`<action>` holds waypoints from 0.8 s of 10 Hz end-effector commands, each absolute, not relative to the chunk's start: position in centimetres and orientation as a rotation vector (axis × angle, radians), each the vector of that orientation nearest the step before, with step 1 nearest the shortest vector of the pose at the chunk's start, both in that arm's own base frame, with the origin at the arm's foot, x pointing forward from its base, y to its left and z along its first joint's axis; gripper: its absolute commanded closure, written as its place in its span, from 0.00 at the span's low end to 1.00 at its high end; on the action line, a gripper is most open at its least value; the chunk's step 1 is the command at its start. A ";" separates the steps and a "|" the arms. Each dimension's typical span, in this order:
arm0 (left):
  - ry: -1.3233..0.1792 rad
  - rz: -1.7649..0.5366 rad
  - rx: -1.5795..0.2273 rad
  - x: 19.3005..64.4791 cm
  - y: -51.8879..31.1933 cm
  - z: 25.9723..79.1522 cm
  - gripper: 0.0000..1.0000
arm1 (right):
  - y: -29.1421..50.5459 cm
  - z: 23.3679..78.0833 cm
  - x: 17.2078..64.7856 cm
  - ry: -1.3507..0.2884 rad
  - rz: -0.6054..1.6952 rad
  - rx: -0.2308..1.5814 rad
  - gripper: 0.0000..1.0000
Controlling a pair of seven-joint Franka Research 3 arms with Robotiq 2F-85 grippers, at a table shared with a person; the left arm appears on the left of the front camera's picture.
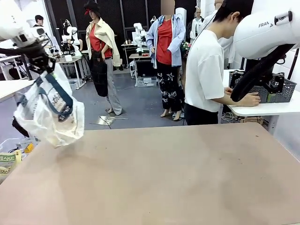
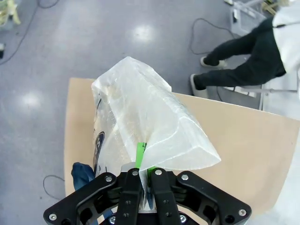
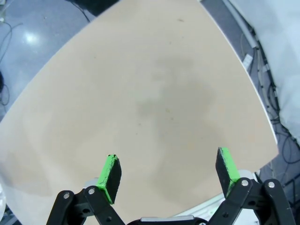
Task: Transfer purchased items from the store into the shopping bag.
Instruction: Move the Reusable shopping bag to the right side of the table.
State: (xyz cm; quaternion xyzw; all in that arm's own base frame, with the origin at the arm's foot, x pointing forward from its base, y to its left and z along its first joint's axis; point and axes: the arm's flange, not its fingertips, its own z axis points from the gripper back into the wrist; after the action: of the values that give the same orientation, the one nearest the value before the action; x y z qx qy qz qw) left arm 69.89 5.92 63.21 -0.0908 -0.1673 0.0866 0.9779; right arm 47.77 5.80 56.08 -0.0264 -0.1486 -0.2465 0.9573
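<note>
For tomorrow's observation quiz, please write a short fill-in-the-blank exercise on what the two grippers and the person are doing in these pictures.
1. The left gripper is shut on the white shopping ____.
2. The right gripper hangs over the bare table with its jaws ____.
3. The bag hangs at the table's ____ edge in the front view.
4. The person's hand rests by the grey ____ on a side table.

Missing words: bag; open; left; basket

White arms, black claws (image 3: 168,173) with green pads, silver screws.

Left gripper (image 2: 140,180) raised high, jaws clamped together; right gripper (image 3: 168,168) aloft, jaws spread wide.
</note>
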 end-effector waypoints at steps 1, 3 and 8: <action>-0.280 0.279 -0.095 67.0 6.8 63.9 1.00 | 5.9 55.9 47.5 -0.303 -0.508 -0.070 0.00; -0.242 0.333 0.021 64.0 7.8 63.0 1.00 | 5.9 55.9 47.5 -0.303 -0.508 -0.070 0.00; -0.124 0.280 0.071 62.9 6.6 61.0 0.77 | 5.9 55.9 47.5 -0.303 -0.508 -0.070 0.00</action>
State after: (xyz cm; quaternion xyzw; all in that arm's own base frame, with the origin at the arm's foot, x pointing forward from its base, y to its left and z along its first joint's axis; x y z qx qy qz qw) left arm 63.99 7.04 59.64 0.0200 -0.0536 0.1521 0.9867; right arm 47.77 5.81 56.08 -0.0265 -0.1486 -0.2464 0.9573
